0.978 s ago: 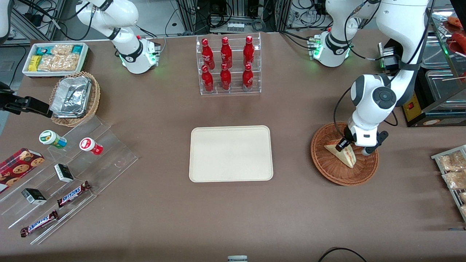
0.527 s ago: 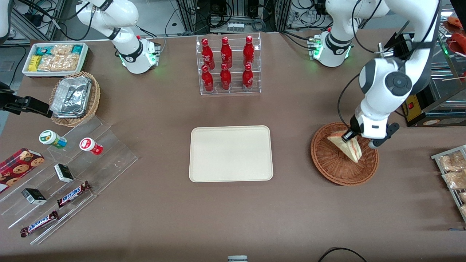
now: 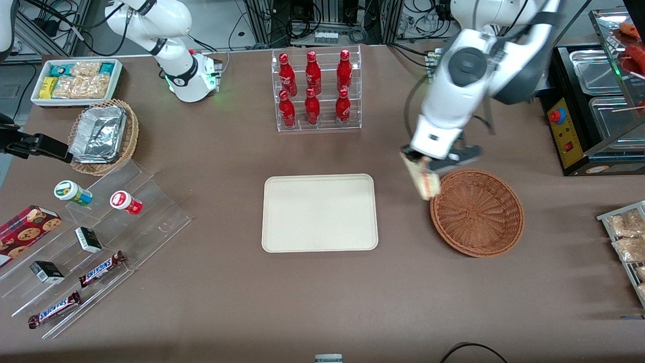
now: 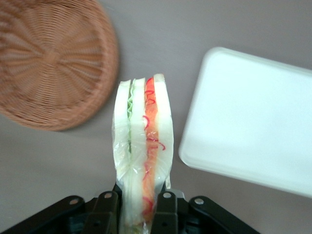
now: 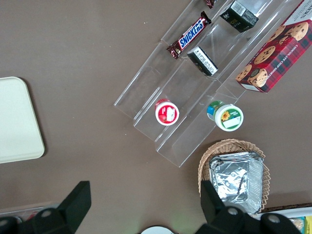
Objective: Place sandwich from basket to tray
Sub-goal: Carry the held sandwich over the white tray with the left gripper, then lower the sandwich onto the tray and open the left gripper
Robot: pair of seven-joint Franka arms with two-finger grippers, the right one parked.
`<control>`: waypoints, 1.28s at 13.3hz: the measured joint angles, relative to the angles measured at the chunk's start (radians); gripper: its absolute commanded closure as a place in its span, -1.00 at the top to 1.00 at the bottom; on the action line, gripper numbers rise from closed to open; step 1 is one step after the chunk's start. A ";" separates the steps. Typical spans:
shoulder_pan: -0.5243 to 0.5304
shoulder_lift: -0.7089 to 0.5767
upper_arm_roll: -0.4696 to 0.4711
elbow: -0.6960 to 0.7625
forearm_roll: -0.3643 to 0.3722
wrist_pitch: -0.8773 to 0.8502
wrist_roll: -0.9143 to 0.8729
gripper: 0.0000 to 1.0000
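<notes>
Toward the parked arm's end of the worktop (image 3: 211, 302) stand the acrylic steps with Snickers bars (image 3: 102, 268) and small tubs, none of it part of this job. Next along, at the middle, lies the tray (image 3: 319, 212), flat and bare, with the rack of red bottles (image 3: 316, 91) farther from the front camera. Between the tray and the basket (image 3: 477, 213) hangs the hand (image 3: 426, 166), lifted off the worktop and pinching the sandwich (image 3: 423, 176) by its bread faces; the wedge dangles below the fingers, high above the worktop. The wrist view confirms the clamp: the sandwich (image 4: 142, 156) sits wrapped in clear film between the two fingertips (image 4: 166, 207), with the basket (image 4: 53, 58) to one side and the tray (image 4: 253, 117) to the other. The basket looks emptied.

The carry step appears to be in hand. The next move likely calls for travelling sideways until the wedge is over the tray's middle, lowering until it rests, then spreading the fingers.
</notes>
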 measured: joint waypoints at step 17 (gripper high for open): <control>-0.291 0.776 -0.053 0.593 0.386 0.194 -0.159 -0.65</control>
